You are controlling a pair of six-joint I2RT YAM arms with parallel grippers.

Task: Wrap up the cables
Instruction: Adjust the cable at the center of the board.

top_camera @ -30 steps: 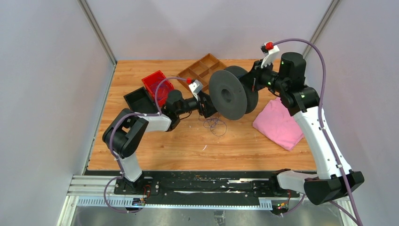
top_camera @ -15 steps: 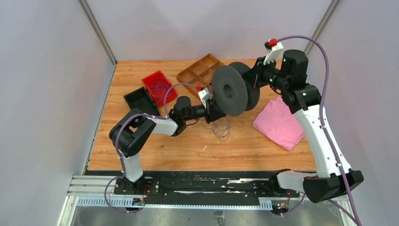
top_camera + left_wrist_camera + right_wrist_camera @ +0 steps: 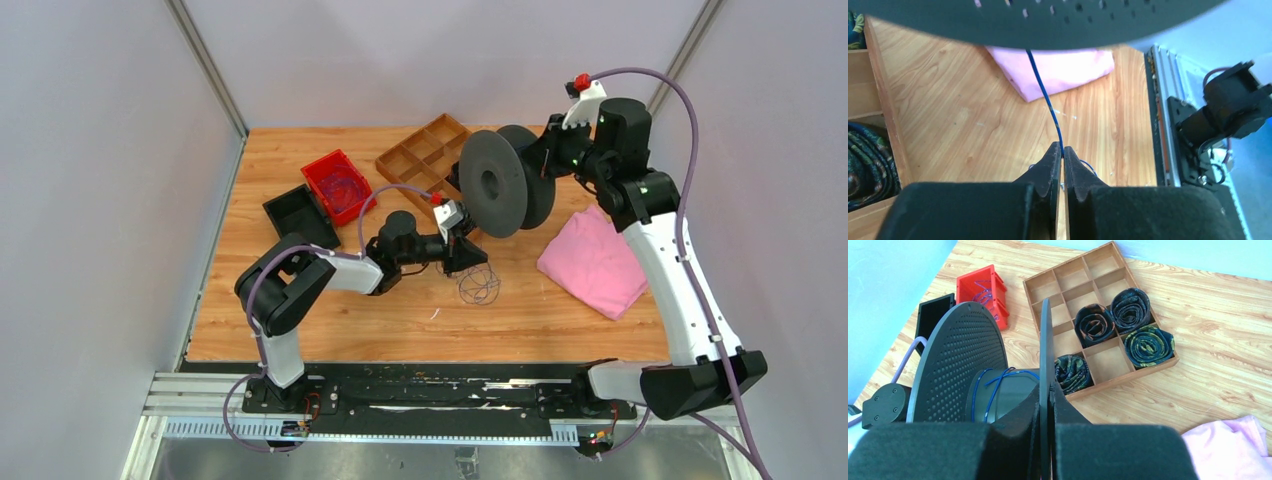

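Left gripper: in the middle of the overhead view, a little right of centre, your left gripper has its jaws pressed together on the cable, pinched right at the fingertips in the left wrist view.
Cable: the thin blue cable climbs from those fingertips up and slightly left to the dark rim at the top of the left wrist frame. It looks nearly taut, with a gentle bow.
Tangle: the slack of the cable lies in a small tangle on the table, just below the left gripper in the overhead view.
Spool: the spool hangs off the table, up and to the right of the left gripper. Its flanges stand upright and its axle runs roughly across the frame. A few turns already sit on the core in the right wrist view.
Right gripper: your right gripper is clamped on the edge of one spool flange.
Key relation: the strand's long axis runs from the left gripper straight up to the spool, and the left arm is the one nearer the slack. You likely need to lead the strand between the flanges, square to the axle.
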